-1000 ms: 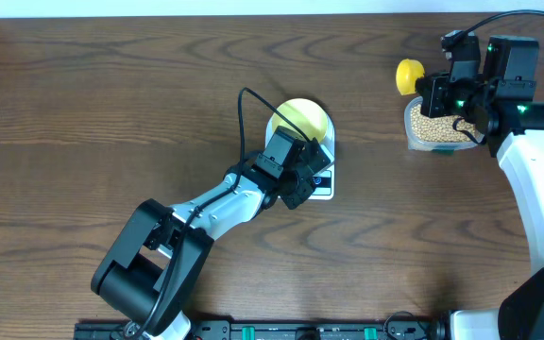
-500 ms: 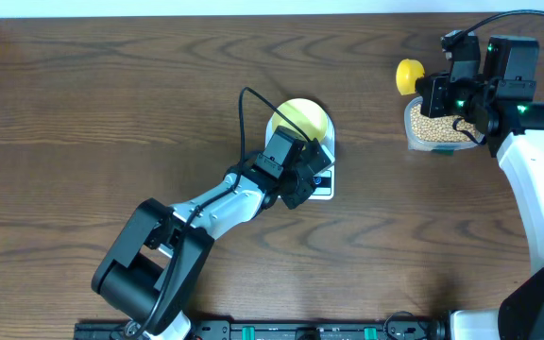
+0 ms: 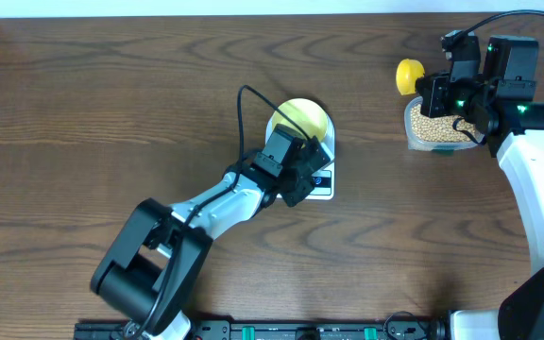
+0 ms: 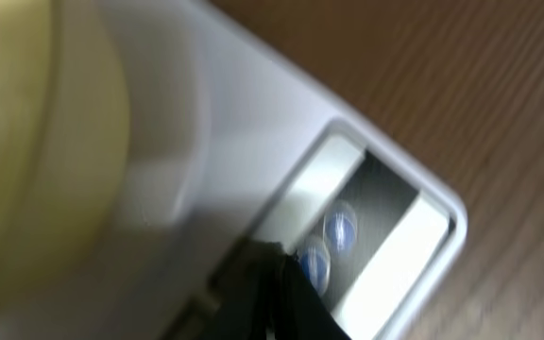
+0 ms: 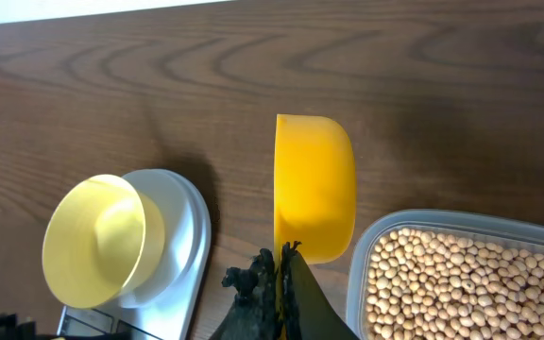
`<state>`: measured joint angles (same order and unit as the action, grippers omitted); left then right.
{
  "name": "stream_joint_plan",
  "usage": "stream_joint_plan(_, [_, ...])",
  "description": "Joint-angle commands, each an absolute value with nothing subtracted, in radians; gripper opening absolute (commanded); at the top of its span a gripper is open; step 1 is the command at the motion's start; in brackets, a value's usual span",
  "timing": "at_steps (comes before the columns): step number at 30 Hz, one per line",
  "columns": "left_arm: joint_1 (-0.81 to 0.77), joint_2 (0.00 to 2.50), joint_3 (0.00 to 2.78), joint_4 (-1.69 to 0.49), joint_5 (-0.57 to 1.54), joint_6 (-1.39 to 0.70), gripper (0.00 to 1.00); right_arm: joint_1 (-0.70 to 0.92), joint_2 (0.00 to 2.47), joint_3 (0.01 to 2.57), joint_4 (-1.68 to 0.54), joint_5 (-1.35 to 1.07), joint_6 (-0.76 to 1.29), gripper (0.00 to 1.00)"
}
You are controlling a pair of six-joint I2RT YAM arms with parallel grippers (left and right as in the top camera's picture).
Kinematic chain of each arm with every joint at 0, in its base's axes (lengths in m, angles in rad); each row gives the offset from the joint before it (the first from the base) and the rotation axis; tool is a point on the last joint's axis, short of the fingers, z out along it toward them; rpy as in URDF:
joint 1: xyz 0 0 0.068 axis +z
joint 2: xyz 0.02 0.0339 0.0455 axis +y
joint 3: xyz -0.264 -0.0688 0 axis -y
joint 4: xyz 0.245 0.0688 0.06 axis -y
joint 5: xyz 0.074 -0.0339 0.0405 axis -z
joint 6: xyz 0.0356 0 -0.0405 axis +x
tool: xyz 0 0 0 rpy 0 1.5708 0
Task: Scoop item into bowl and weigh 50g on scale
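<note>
Two arms, two jobs at the table [image 3: 111, 113]. My left gripper [image 3: 300, 179], fingers pinched together on nothing, points its tip at the front of the scale [image 3: 325, 184], just beside the two round buttons [image 4: 340, 229]. I judge this is to switch it on or zero it before any weighing. Whether the tip touches a button I cannot tell.

Well apart on the other side, my right gripper [image 5: 281, 264] is clamped on the handle of the yellow scoop [image 5: 314, 184]. It holds the cup out over the wood just beside the clear container [image 5: 376, 246], placed, I judge, for a dip into the stock.

The bowl [image 5: 102, 241] sits on the scale's platform and looks empty, so nothing has been weighed out yet. The beans [image 5: 461, 283] lie heaped in the container, filling it close to the rim. Whether the scoop carries any I cannot tell.
</note>
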<state>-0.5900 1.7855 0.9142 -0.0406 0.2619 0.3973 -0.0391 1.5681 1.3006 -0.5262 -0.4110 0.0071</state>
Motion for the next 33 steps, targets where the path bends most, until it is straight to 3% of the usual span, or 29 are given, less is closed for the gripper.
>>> stream_joint_plan(1, [-0.58,1.717,0.87,-0.108,0.251,0.406,0.08,-0.041,1.551,1.32,-0.524,-0.421,-0.002,0.01])
stream_joint_plan(14, [-0.556,1.449,0.87,-0.228,0.271,0.384,0.07,-0.041,1.551,1.32,-0.523,-0.421,-0.002,0.01])
stream_joint_plan(33, [-0.38,1.441,0.87,-0.311,0.236,0.39,0.07,-0.041,1.551,1.32,-0.508,-0.416,-0.017,0.01])
